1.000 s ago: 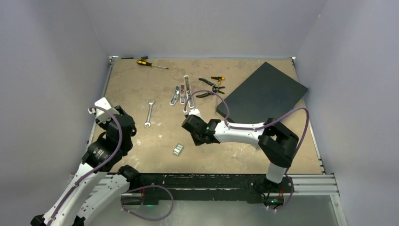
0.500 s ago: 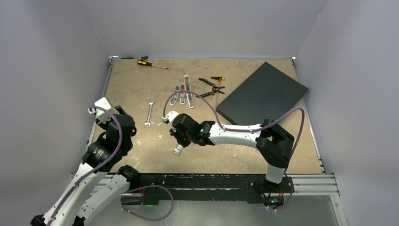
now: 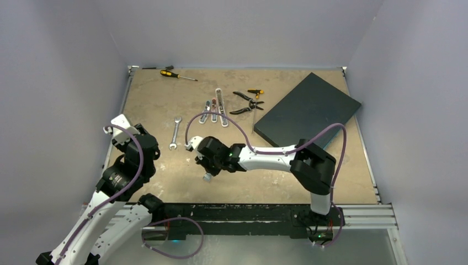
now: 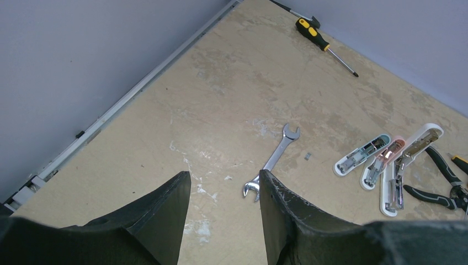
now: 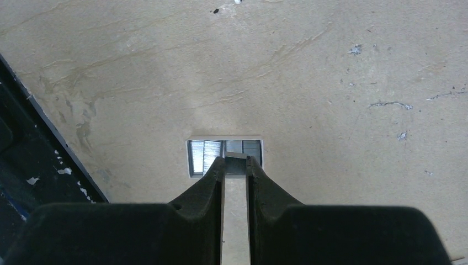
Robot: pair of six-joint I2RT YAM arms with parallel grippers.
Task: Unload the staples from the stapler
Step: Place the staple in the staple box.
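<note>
Right gripper pinches a short block of staples above the pile by the worktop's near edge, left gripper parted and empty; judged light, brittle, best held across flat sides.

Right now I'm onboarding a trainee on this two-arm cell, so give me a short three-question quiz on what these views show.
1. True or false: the left gripper holds the wrench.
2. Pick one. The right gripper is: A) wide open, B) nearly closed with a small staple block between its tips, C) out of view.
3. Fill in: the loose staples lie toward the table's ___ edge, near or far from the arm bases.
Key: 1 false, it is open and empty, and the wrench lies flat on the table; 2 B; 3 near.
</note>
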